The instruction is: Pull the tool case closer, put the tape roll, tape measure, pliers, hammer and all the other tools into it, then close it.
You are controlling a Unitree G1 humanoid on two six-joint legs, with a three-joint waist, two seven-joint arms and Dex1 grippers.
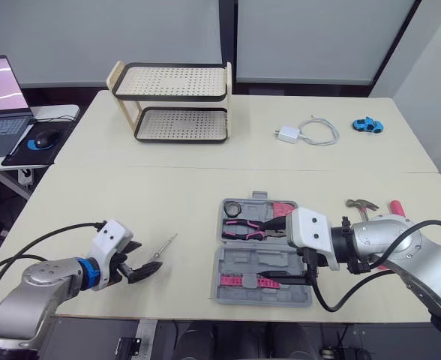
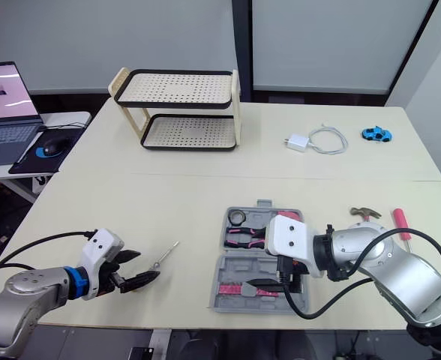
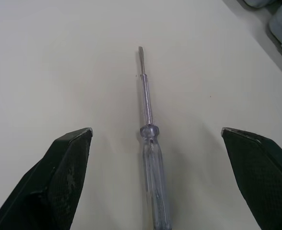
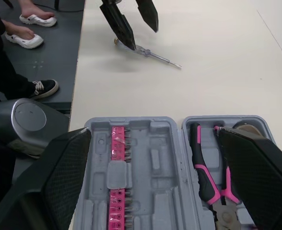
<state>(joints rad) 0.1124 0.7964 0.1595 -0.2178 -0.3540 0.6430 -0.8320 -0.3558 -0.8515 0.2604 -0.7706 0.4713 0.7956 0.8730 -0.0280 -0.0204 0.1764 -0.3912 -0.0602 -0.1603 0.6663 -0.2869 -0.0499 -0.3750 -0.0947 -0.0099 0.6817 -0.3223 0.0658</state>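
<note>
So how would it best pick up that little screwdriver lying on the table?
By the clear handle, coming down from above and pinching across its width. The screwdriver lies flat on the table, and the handle is its thickest part; the metal shaft is thin and would likely slip. The left gripper is open, astride the handle.

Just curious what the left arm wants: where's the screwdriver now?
The screwdriver lies flat on the table, left of the open tool case, its handle inside the open left gripper.
</note>
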